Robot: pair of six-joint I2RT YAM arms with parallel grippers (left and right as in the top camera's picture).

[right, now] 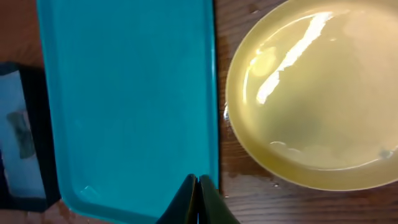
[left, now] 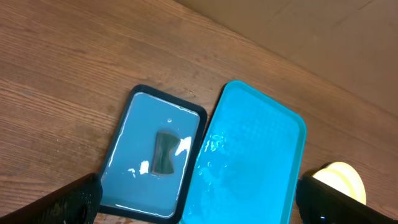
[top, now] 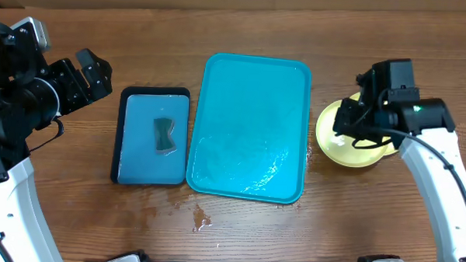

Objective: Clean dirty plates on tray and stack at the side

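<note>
While right gripper [right: 198,200] hangs closed, yellow plate [right: 317,93] rests beside tray [right: 124,93].

Brown wood-grain tabletop [top: 74,219]: black-rimmed blue tray [top: 116,150] left, turquoise tray [top: 253,108] just beside it, lime-yellow plate [top: 326,138] right; water drops [top: 203,219] near turquoise tray's front edge.

Bright; plate [right: 317,93] glare; poss. soft

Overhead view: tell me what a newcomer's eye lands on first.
The big turquoise tray in the middle of the table draws the eye first: wet, glossy, no plate on it. Just right of it a glossy yellow plate sits on the wood. Left of it lies a smaller black-rimmed tray holding a dark sponge.
</note>
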